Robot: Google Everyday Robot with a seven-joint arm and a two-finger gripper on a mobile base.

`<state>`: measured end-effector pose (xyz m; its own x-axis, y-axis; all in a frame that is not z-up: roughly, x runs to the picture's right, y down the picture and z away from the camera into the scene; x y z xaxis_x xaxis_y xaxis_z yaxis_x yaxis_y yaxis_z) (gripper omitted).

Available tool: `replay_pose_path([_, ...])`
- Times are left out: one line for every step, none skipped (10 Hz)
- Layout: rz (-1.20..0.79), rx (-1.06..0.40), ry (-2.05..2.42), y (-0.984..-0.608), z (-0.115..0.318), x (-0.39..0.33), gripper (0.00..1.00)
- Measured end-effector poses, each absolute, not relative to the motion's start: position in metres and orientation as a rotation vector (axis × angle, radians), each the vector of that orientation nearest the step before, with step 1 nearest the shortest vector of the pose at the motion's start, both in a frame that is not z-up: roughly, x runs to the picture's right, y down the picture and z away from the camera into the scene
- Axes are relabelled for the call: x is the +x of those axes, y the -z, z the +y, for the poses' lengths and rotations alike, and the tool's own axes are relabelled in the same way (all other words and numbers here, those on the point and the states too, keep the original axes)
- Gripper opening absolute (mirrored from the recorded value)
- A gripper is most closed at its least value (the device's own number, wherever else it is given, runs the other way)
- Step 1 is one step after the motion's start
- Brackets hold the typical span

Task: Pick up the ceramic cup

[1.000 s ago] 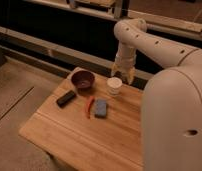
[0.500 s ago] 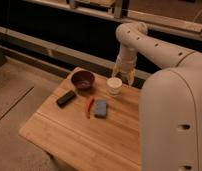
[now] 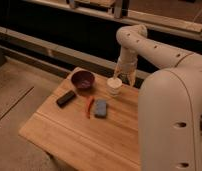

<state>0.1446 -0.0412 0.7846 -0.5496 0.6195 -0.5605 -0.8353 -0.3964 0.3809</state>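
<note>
End effector: it is seen high over the far right part of the desk, just behind and to the right of the cup.
Opening: the fingers are set wide apart; nothing is held between them.
Contact: whether the cup is touched cannot be told.
Cup: a small pale cup is seen standing upright on the desk near the far edge, just right of the bowl and apart from it.
Bowl: a wider dark red bowl is placed at the far left part of the desk.
Other items: a black block, a thin red item and a grey-blue pad are laid out in a row nearer the camera; the red item and the pad lie just beside each other.
Arm: it is bent down from above towards the cup; the near right part of the desk is hidden by the robot's white body.
Hard to make out: what the red item is cannot be told.
</note>
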Motion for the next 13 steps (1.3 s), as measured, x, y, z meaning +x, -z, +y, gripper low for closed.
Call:
replay_pose_path([0.798, -0.402, -2.019, -0.787, -0.042, 0.145, 0.65])
replay_pose_path([0.788, -0.389, -2.000, -0.791, -0.043, 0.144, 0.65])
replay_pose_path([0.782, -0.378, -1.985, -0.795, -0.043, 0.145, 0.65])
replay_pose_path([0.774, -0.368, -1.968, -0.798, -0.044, 0.144, 0.65])
replay_pose_path([0.767, -0.357, -1.952, -0.802, -0.045, 0.144, 0.65])
replay_pose_path([0.761, -0.346, -1.937, -0.805, -0.045, 0.144, 0.65])
replay_pose_path([0.756, -0.340, -1.928, -0.808, -0.046, 0.145, 0.65])
replay_pose_path([0.751, -0.340, -1.921, -0.811, -0.046, 0.145, 0.65])
replay_pose_path([0.749, -0.343, -1.917, -0.814, -0.045, 0.145, 0.65])
replay_pose_path([0.749, -0.349, -1.915, -0.816, -0.043, 0.145, 0.65])
replay_pose_path([0.750, -0.362, -1.916, -0.819, -0.041, 0.144, 0.65])
replay_pose_path([0.751, -0.372, -1.917, -0.821, -0.038, 0.143, 0.65])
replay_pose_path([0.756, -0.380, -1.915, -0.823, -0.035, 0.143, 0.65])
